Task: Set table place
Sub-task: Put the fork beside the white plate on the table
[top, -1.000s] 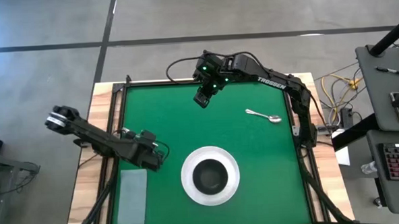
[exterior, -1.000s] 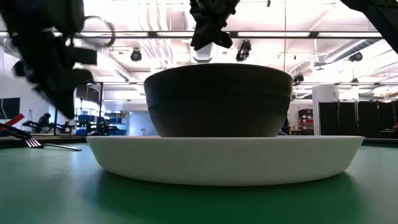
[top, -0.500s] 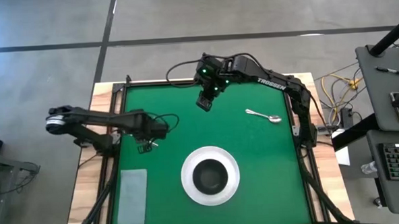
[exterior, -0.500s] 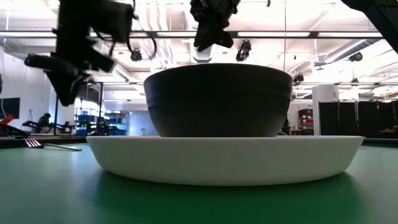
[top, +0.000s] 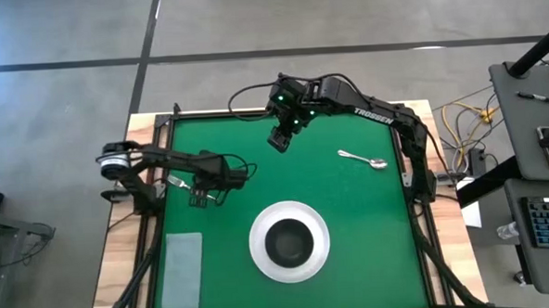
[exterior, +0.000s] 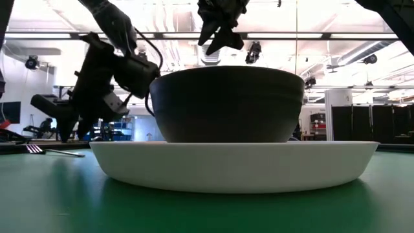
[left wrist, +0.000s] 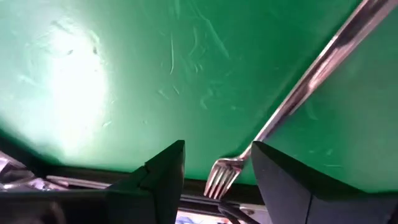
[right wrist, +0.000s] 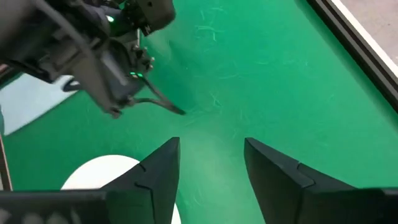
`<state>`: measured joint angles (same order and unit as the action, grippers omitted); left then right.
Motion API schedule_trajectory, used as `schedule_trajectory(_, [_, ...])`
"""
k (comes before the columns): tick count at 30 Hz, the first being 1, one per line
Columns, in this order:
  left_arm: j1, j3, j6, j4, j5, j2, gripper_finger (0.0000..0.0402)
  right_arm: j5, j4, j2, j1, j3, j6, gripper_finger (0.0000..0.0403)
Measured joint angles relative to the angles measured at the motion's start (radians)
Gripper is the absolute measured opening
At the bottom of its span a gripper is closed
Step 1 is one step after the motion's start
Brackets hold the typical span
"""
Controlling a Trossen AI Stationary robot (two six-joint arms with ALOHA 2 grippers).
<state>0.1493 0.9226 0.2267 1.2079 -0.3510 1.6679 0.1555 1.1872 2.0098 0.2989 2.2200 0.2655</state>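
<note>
Hovering near the table's (top: pixel 363 262) left edge, the left gripper (left wrist: pixel 214 177) has its fingers spread, and the fork (left wrist: pixel 298 99) lies directly ahead of it, tines just between the fingertips. The fork's (top: pixel 176 184) long axis slants inward from near the left rail, handle pointing away from the gripper. The left arm is far nearer than the right gripper (right wrist: pixel 208 165), which hangs with fingers apart at the table's far edge. The bowl (top: pixel 289 242) sits on the plate (top: pixel 259 257) near the front edge; the spoon (top: pixel 363 158) lies towards the right edge
</note>
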Motion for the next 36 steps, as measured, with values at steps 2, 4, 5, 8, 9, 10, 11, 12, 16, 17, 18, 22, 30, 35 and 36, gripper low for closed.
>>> schedule_trajectory(2, [0.023,-0.007,0.034,-0.007,0.002,0.004,0.0165,0.0,-0.004,0.0,0.0,0.0,0.015,0.0176])
schedule_trajectory(4, [0.045,-0.023,0.067,-0.029,0.027,-0.019,0.0149,0.0,-0.011,0.0,0.0,0.0,0.028,0.0176])
schedule_trajectory(5, [0.055,-0.032,0.085,-0.042,0.051,-0.04,0.014,0.0,-0.016,0.0,0.0,0.0,0.035,0.0175])
schedule_trajectory(8, [0.079,-0.079,0.139,-0.092,0.135,-0.141,0.0112,-0.001,-0.016,0.0,0.0,0.0,0.056,0.0176])
schedule_trajectory(9, [0.082,-0.096,0.156,-0.104,0.147,-0.181,0.0104,-0.002,-0.016,0.0,0.0,0.0,0.064,0.0176])
schedule_trajectory(10, [0.086,-0.112,0.176,-0.118,0.162,-0.22,0.0098,-0.002,-0.017,0.0,-0.001,0.0,0.071,0.0176])
schedule_trajectory(11, [0.086,-0.129,0.194,-0.125,0.166,-0.261,0.0092,-0.004,-0.017,0.0,-0.003,-0.001,0.075,0.0175])
schedule_trajectory(12, [0.086,-0.145,0.203,-0.126,0.166,-0.301,0.0089,-0.013,-0.017,0.0,-0.005,-0.001,0.076,0.0175])
schedule_trajectory(16, [0.087,-0.213,0.228,-0.135,0.167,-0.436,0.0085,-0.06,-0.017,0.0,-0.02,-0.002,0.073,0.0174])
schedule_trajectory(17, [0.087,-0.231,0.242,-0.142,0.167,-0.462,0.0084,-0.061,-0.017,0.0,-0.024,-0.002,0.071,0.0174])
schedule_trajectory(18, [0.087,-0.248,0.249,-0.153,0.167,-0.485,0.0084,-0.062,-0.017,0.0,-0.026,-0.002,0.071,0.0174])
schedule_trajectory(22, [0.087,-0.302,0.223,-0.172,0.171,-0.512,0.0084,-0.063,-0.018,0.0,-0.037,-0.002,0.073,0.0174])
schedule_trajectory(30, [0.087,-0.311,0.202,-0.216,0.176,-0.413,0.0084,-0.079,-0.019,0.0,-0.042,-0.002,0.075,0.0174])
schedule_trajectory(35, [0.087,-0.315,0.2,-0.248,0.168,-0.327,0.0084,-0.079,-0.02,0.0,-0.042,-0.002,0.076,0.0173])
schedule_trajectory(36, [0.087,-0.316,0.2,-0.253,0.167,-0.315,0.0084,-0.079,-0.019,0.0,-0.042,-0.003,0.075,0.0174])
